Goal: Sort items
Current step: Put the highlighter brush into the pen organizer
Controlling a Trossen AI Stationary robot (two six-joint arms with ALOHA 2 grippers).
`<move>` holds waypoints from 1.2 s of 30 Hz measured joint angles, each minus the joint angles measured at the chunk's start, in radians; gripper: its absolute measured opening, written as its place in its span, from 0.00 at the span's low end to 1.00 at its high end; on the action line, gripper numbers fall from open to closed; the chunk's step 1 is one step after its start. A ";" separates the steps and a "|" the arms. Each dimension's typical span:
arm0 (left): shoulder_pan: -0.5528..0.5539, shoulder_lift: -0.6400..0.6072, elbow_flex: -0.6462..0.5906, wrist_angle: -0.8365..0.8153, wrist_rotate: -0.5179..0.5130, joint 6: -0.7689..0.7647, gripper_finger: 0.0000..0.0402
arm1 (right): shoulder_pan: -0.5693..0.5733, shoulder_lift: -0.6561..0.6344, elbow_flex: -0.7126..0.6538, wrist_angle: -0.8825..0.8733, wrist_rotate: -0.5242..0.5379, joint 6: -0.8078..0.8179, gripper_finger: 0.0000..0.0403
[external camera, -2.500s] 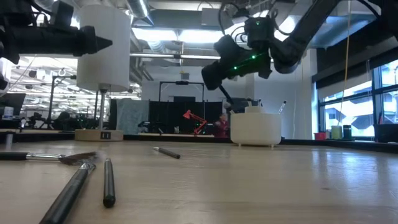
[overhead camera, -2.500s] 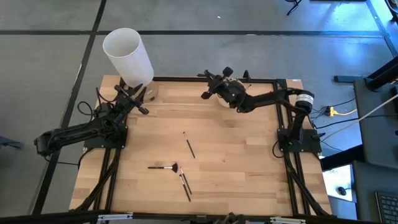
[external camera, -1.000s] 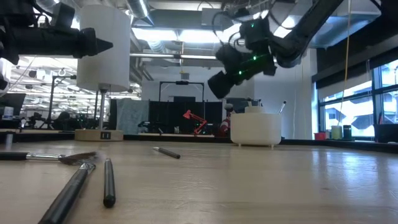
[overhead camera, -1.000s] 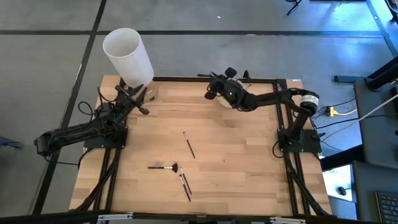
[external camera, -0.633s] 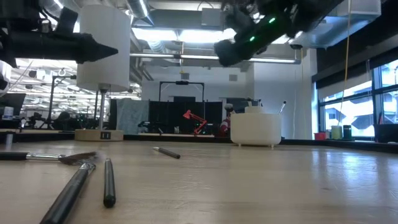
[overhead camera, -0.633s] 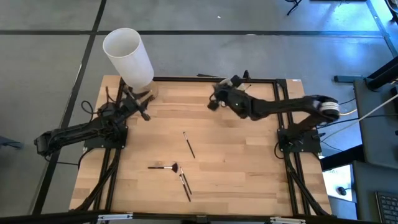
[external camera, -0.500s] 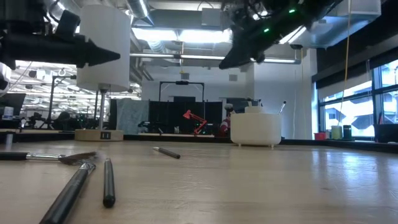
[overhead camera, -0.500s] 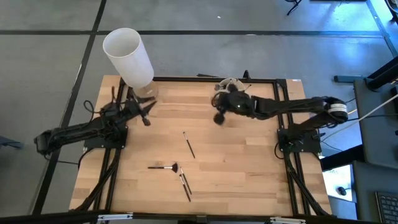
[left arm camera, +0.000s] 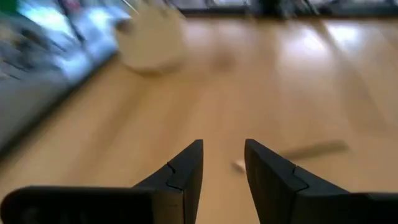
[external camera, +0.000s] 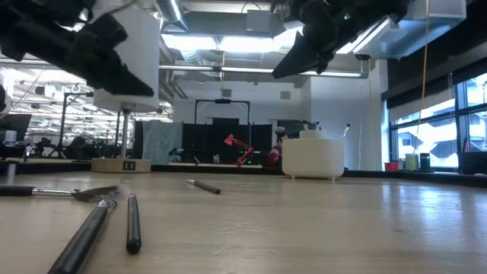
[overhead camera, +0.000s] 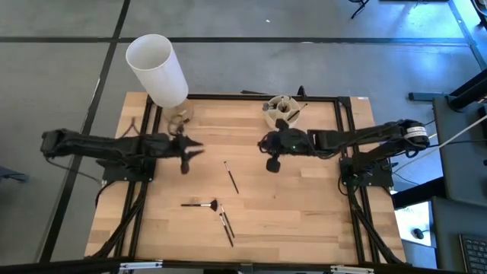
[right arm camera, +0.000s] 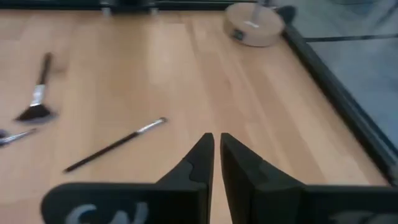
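Note:
A thin black stick (overhead camera: 230, 176) lies flat mid-table. A fan brush (overhead camera: 202, 204) and two more sticks (overhead camera: 226, 227) lie nearer the near edge. In the right wrist view the stick (right arm camera: 115, 144) and the brush (right arm camera: 38, 93) show ahead of the fingers. My left gripper (overhead camera: 190, 152) hangs open in the air left of the mid-table stick; its wrist view (left arm camera: 222, 155) is blurred. My right gripper (overhead camera: 272, 161) is shut, empty, above the table right of that stick, also seen in its wrist view (right arm camera: 217, 146).
The round beige cup (overhead camera: 280, 110) stands at the far edge with a few sticks upright in it. The tall white cylinder (overhead camera: 156, 68) stands on its round base at the far left corner. Bare wood lies between both grippers and the near-edge brushes.
My right gripper has left the place above the beige cup, moved toward the near edge and tipped downward over the table's middle. My left gripper has swung from beside the white cylinder toward the table's middle and near side. The sticks on the table have not moved.

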 joint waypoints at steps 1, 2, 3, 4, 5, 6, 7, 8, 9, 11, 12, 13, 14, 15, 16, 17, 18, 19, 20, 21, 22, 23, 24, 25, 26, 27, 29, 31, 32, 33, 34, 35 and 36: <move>-0.019 0.044 0.012 -0.009 0.030 -0.018 0.28 | -0.009 -0.006 0.000 -0.009 0.003 0.000 0.07; -0.037 0.093 0.026 -0.023 0.064 -0.040 0.28 | -0.020 -0.009 0.000 -0.013 0.003 0.002 0.07; -0.055 0.140 0.041 -0.031 0.097 -0.064 0.28 | -0.030 -0.016 0.000 -0.018 0.003 0.001 0.07; -0.073 0.183 0.054 -0.040 0.132 -0.085 0.28 | -0.044 -0.027 0.000 -0.045 0.003 0.000 0.07; -0.091 0.227 0.062 -0.042 0.165 -0.100 0.28 | -0.060 -0.032 0.000 -0.068 0.003 -0.001 0.07; -0.110 0.270 0.071 -0.043 0.195 -0.117 0.28 | -0.079 -0.039 0.000 -0.079 0.003 0.001 0.07; -0.129 0.307 0.079 -0.048 0.217 -0.133 0.28 | -0.100 -0.047 0.000 -0.108 0.003 0.010 0.07; -0.148 0.347 0.091 -0.048 0.228 -0.145 0.28 | -0.117 -0.051 0.000 -0.140 0.004 0.019 0.07; -0.167 0.384 0.106 -0.045 0.229 -0.158 0.28 | -0.133 -0.055 0.000 -0.153 0.004 0.030 0.07; -0.202 0.445 0.136 -0.045 0.229 -0.183 0.28 | -0.156 -0.056 0.000 -0.180 -0.005 0.053 0.07; -0.219 0.478 0.156 -0.044 0.229 -0.190 0.28 | -0.164 -0.056 0.000 -0.185 -0.018 0.061 0.07; -0.234 0.505 0.176 -0.044 0.229 -0.195 0.28 | -0.169 -0.056 0.000 -0.187 -0.034 0.066 0.07; -0.250 0.530 0.197 -0.044 0.229 -0.201 0.28 | -0.170 -0.056 0.000 -0.186 -0.048 0.070 0.07; -0.263 0.557 0.221 -0.043 0.229 -0.209 0.29 | -0.169 -0.056 0.000 -0.184 -0.059 0.075 0.07; -0.275 0.586 0.246 -0.041 0.229 -0.212 0.29 | -0.169 -0.056 0.000 -0.185 -0.063 0.078 0.07; -0.288 0.614 0.268 -0.040 0.230 -0.212 0.30 | -0.164 -0.056 0.000 -0.185 -0.068 0.080 0.07; -0.301 0.640 0.290 -0.044 0.230 -0.213 0.32 | -0.158 -0.056 0.000 -0.185 -0.067 0.081 0.07; -0.312 0.667 0.312 -0.045 0.230 -0.213 0.33 | -0.153 -0.056 0.000 -0.185 -0.062 0.083 0.07; -0.324 0.695 0.334 -0.046 0.230 -0.213 0.35 | -0.147 -0.056 0.000 -0.185 -0.052 0.087 0.07; -0.335 0.720 0.356 -0.053 0.230 -0.214 0.37 | -0.140 -0.056 0.000 -0.185 -0.040 0.095 0.07; -0.345 0.743 0.377 -0.071 0.230 -0.214 0.39 | -0.132 -0.056 -0.006 -0.178 -0.022 0.105 0.07; -0.353 0.765 0.398 -0.092 0.230 -0.214 0.41 | -0.124 -0.059 -0.022 -0.159 0.001 0.109 0.07; -0.359 0.787 0.420 -0.119 0.230 -0.213 0.43 | -0.115 -0.071 -0.051 -0.133 0.017 0.113 0.07; -0.363 0.804 0.440 -0.154 0.228 -0.213 0.45 | -0.108 -0.085 -0.092 -0.098 0.023 0.117 0.07; -0.368 0.819 0.459 -0.190 0.221 -0.213 0.47 | -0.104 -0.104 -0.142 -0.050 0.018 0.123 0.07; -0.371 0.831 0.476 -0.219 0.212 -0.214 0.48 | -0.101 -0.128 -0.195 0.006 -0.003 0.132 0.07; -0.379 0.851 0.498 -0.261 0.183 -0.227 0.50 | -0.107 -0.187 -0.284 0.076 -0.076 0.147 0.07; -0.388 0.862 0.501 -0.281 0.143 -0.237 0.50 | -0.123 -0.262 -0.347 0.096 -0.161 0.102 0.07; -0.390 0.868 0.502 -0.277 0.128 -0.238 0.51 | -0.125 -0.301 -0.373 0.108 -0.195 0.071 0.07; -0.391 0.871 0.502 -0.277 0.116 -0.238 0.51 | -0.124 -0.339 -0.401 0.124 -0.221 0.046 0.07; -0.391 0.874 0.502 -0.279 0.114 -0.238 0.51 | -0.117 -0.371 -0.431 0.151 -0.247 0.036 0.07; -0.391 0.877 0.502 -0.277 0.112 -0.238 0.51 | -0.106 -0.401 -0.461 0.182 -0.274 0.034 0.07; -0.391 0.878 0.502 -0.279 0.111 -0.238 0.51 | -0.095 -0.428 -0.491 0.225 -0.296 0.035 0.07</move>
